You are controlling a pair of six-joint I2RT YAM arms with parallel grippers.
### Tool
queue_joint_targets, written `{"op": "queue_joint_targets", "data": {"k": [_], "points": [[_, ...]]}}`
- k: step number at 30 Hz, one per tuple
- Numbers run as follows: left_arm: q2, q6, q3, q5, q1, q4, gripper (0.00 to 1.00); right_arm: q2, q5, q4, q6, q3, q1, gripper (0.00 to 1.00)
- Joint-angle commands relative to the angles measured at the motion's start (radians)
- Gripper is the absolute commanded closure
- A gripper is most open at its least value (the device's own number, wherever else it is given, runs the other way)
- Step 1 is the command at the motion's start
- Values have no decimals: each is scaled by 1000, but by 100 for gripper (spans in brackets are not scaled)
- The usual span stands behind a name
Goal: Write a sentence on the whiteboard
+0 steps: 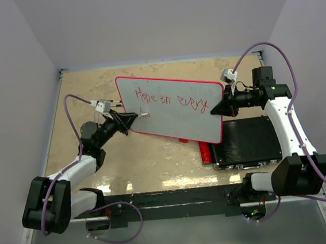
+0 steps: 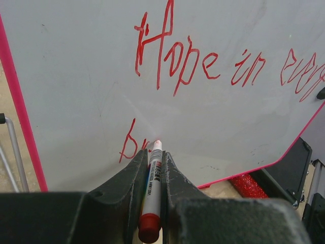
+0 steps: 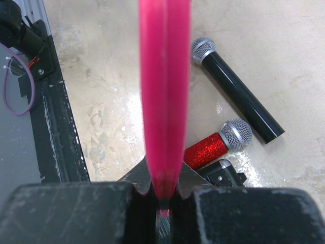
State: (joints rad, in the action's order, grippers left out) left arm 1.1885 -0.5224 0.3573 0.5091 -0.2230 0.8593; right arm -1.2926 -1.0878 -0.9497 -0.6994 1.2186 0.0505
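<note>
progress: sentence top line "Hope in every" done, second line barely begun, board lower-left | left gripper clamps marker, tip at board | right gripper pinches board edge

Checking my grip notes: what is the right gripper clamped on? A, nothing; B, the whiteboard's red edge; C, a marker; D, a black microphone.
B: the right gripper is shut on the red frame edge of the whiteboard; the red marker sits in the left gripper.
</note>
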Motion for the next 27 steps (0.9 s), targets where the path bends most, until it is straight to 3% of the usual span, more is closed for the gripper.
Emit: {"op": "queue_joint_targets", "data": {"k": [1,16,27], "points": [[-10,12,16,-37,8,43,100,36,-6,12,-20,-1,-9,100],[25,67,11,-67,10,-28,100,35,-6,12,-20,1,-9,100],[77,45,31,12,10,-2,100,38,-6,12,-20,-1,-11,100]]}}
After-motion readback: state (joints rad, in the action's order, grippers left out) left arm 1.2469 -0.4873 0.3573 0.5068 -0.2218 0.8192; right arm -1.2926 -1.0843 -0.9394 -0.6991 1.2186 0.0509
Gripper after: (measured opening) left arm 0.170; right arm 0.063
